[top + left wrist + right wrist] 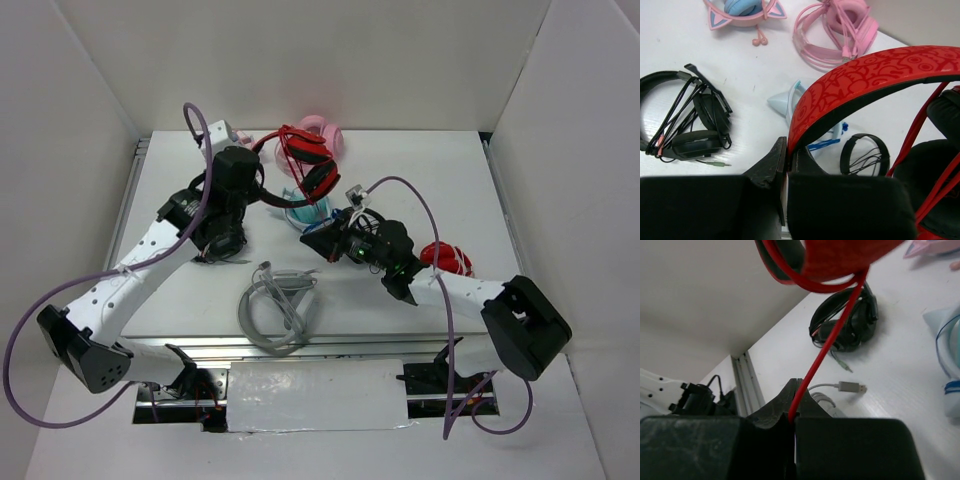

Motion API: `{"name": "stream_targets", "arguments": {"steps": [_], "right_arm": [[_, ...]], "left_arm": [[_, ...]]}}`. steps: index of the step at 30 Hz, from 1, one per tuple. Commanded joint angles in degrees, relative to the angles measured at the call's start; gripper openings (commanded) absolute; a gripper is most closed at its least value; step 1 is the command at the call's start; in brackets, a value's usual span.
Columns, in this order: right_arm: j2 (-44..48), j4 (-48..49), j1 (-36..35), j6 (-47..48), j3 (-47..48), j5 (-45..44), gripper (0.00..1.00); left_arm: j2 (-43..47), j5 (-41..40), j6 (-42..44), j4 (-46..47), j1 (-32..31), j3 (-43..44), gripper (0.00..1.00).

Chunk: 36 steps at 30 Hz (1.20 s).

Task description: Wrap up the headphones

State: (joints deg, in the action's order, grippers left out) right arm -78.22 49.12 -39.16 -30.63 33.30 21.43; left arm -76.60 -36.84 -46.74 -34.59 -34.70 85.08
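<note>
Now, the left gripper [786, 160] pinches the headband [865, 82], holding the headphones [305, 160] above the table [450, 180]; the right gripper [792, 412] clamps the cable [832, 335] (taut). Winding looks under way: next, carry the cable round the headband.

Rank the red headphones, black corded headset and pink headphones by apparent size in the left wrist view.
1. red headphones: largest, but right at the camera.
2-3. black corded headset and pink headphones look about alike; the pink pair lies farther off, so unranked.
</note>
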Motion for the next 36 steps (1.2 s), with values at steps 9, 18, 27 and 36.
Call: {"name": "stream_targets", "arguments": {"steps": [9, 18, 27, 36], "right_arm": [[1.1, -23.4, -0.8, -9.4, 13.3, 4.4, 0.02], [2.1, -39.4, 1.3, -10.4, 19.9, 0.4, 0.09], [8.6, -61.1, 4.0, -12.0, 21.9, -24.0, 0.13], [8.6, -69.9, 10.8, -8.0, 25.8, -33.7, 0.19]], "left_arm": [[-5.5, -4.0, -3.9, 10.5, -1.8, -4.4, 0.00], [-11.4, 1.1, -2.4, 12.4, -6.0, -2.6, 0.00], [-19.5, 4.8, 0.2, 14.5, -10.7, 2.1, 0.00], [-29.7, 12.1, 4.1, 17.9, -11.5, 10.4, 0.00]]}}
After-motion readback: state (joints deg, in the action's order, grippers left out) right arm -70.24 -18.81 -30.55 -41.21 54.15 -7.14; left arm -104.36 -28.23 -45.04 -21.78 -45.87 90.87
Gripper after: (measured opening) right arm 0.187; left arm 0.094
